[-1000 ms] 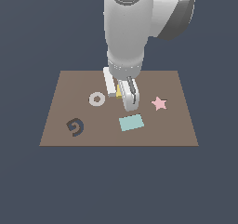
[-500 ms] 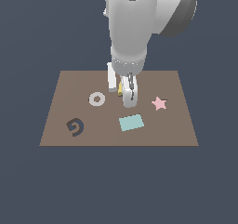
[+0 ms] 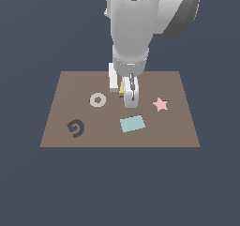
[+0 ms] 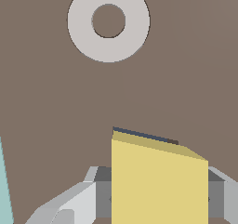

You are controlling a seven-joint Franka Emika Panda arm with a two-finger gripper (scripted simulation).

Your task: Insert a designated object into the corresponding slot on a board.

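The yellow square block (image 4: 158,181) fills the lower part of the wrist view, with my gripper (image 4: 158,197) shut on it from both sides. Behind the block's far edge a thin dark navy strip of the slot (image 4: 144,135) shows; the rest of the slot is hidden under the block. In the exterior view only a sliver of the yellow block (image 3: 121,89) shows between the white fingers (image 3: 130,96), low over the brown board (image 3: 61,103) near its middle. There the slot is hidden by my gripper (image 3: 123,93).
A white ring (image 3: 97,100) lies toward the exterior view's left of my gripper, and also shows as the white ring (image 4: 108,22) in the wrist view. A dark spiral cutout (image 3: 76,128), a light teal rectangle (image 3: 132,124) and a pink star (image 3: 161,104) lie on the board.
The arm has moved only a little over the board with the yellow block still held. The other shapes have stayed in place.
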